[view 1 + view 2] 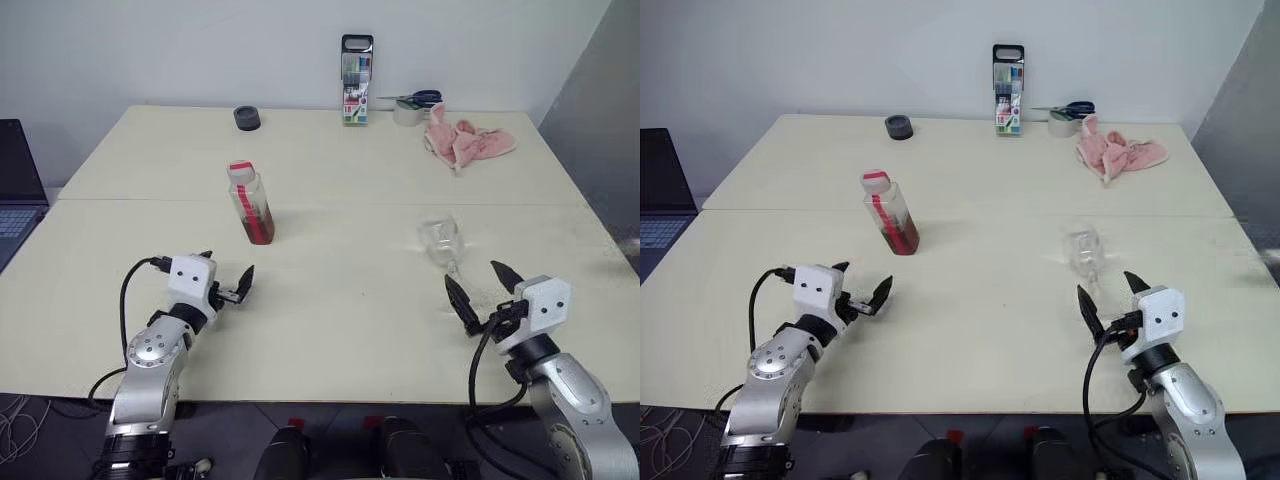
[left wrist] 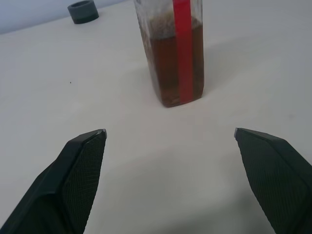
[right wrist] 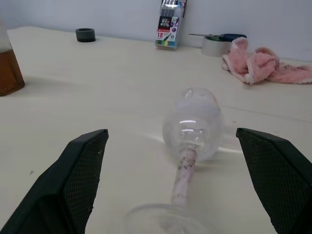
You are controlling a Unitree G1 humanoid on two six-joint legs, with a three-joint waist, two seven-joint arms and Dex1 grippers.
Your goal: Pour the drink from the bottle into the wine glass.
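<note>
The bottle (image 1: 250, 205) stands upright left of the table's middle, its white and red cap on, with the reddish-brown drink (image 1: 261, 226) in its lower half. My left gripper (image 1: 228, 266) is open, a short way in front of the bottle (image 2: 170, 48) and pointing at it without touching. The wine glass (image 1: 440, 240) appears to lie on its side at the right, its foot toward me. My right gripper (image 1: 473, 276) is open just short of that foot, and the wine glass (image 3: 192, 126) shows between its fingers, untouched.
At the table's far edge stand a marker case (image 1: 356, 80), a black ring (image 1: 247, 118), a tape roll (image 1: 408, 113) with scissors (image 1: 420, 98) and a pink cloth (image 1: 465, 142). A laptop (image 1: 15, 190) sits off the table's left side.
</note>
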